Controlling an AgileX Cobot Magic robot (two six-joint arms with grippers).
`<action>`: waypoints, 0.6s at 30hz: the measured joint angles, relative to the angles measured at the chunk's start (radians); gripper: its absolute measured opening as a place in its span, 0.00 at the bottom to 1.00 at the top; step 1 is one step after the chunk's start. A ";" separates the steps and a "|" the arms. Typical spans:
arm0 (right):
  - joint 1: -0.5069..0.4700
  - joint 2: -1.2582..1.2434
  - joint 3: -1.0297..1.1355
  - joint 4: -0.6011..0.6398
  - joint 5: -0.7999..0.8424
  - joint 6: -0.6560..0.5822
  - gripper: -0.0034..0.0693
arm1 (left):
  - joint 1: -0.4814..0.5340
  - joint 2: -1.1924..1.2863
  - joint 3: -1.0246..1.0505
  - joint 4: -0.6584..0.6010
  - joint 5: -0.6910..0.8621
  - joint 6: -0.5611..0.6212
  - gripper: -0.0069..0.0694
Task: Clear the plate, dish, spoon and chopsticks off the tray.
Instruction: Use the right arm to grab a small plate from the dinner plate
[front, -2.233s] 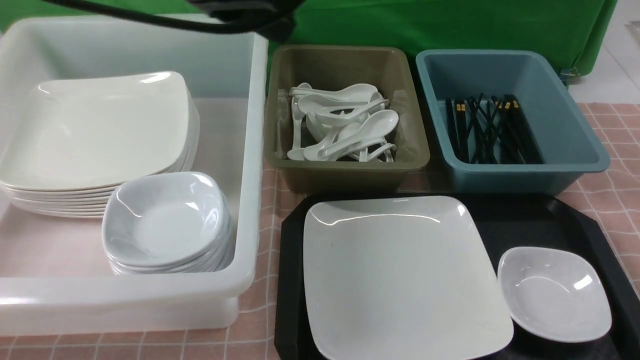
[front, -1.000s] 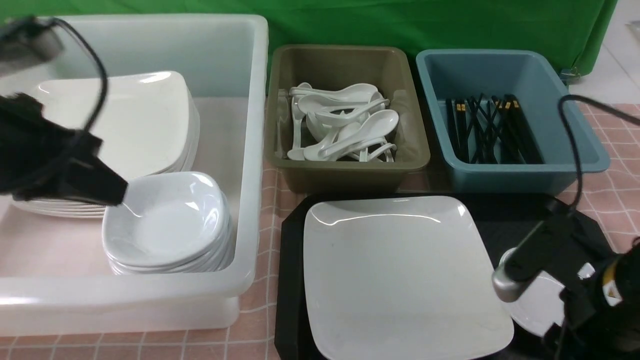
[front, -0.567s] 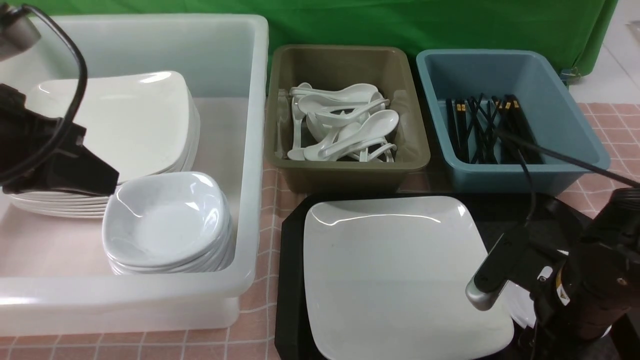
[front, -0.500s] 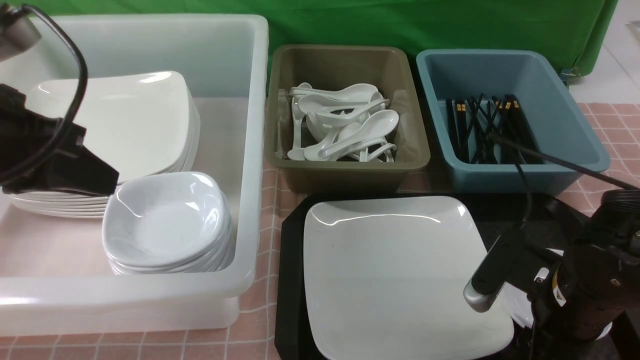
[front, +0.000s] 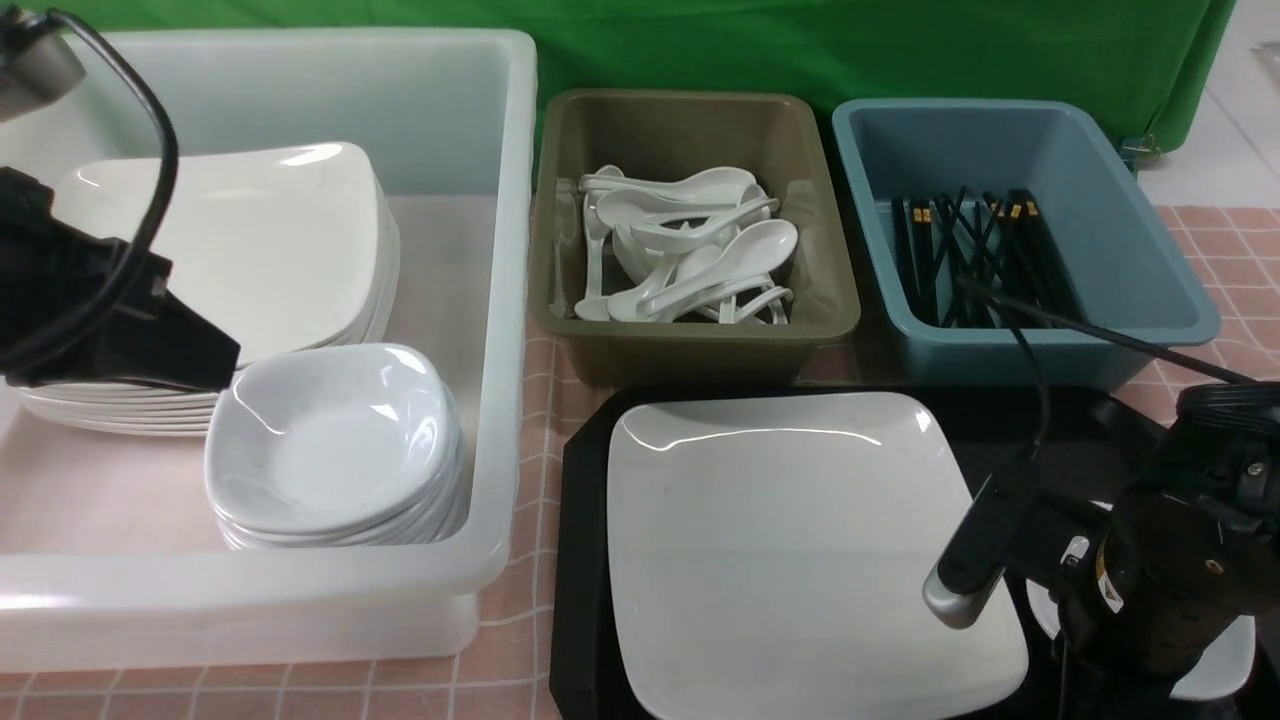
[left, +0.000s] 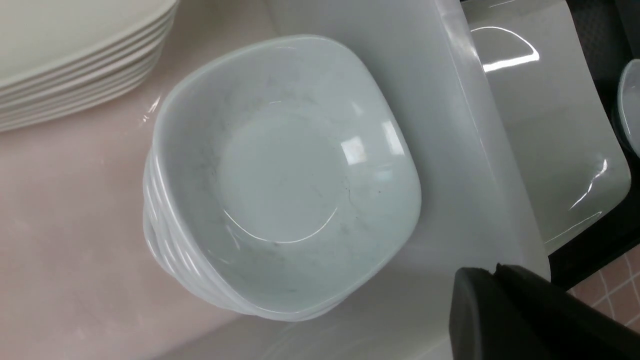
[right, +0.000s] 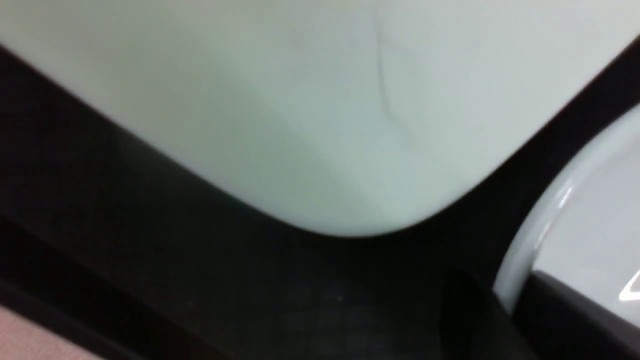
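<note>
- While the left arm has moved over the white tub, the right arm has come down over the right end of the tray. The dish beneath it has slid toward the near right corner, so the pickup looks begun.
- Front view, containers: the tray now carries only the plate and the dish; no spoon or chopsticks lie on it. The white tub holds stacked plates and stacked dishes. The olive tub holds spoons, and the blue tub holds chopsticks.
- Left wrist view: the left end effector has its jaws pressed together and holds nothing, poised over the tub wall beside the stacked dishes.
- Right wrist view: the right end effector has narrowed onto the dish's rim — one finger each side. The plate's corner lies near, not touching.
</note>
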 joint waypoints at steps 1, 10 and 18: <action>0.001 -0.009 0.000 0.002 0.004 0.001 0.26 | 0.000 0.000 0.000 0.000 0.000 0.000 0.11; 0.001 -0.197 0.000 0.010 0.029 0.009 0.18 | 0.000 0.000 0.000 -0.007 0.000 0.002 0.11; 0.001 -0.399 -0.077 0.094 0.102 0.000 0.17 | 0.000 0.000 0.000 -0.007 0.000 0.002 0.11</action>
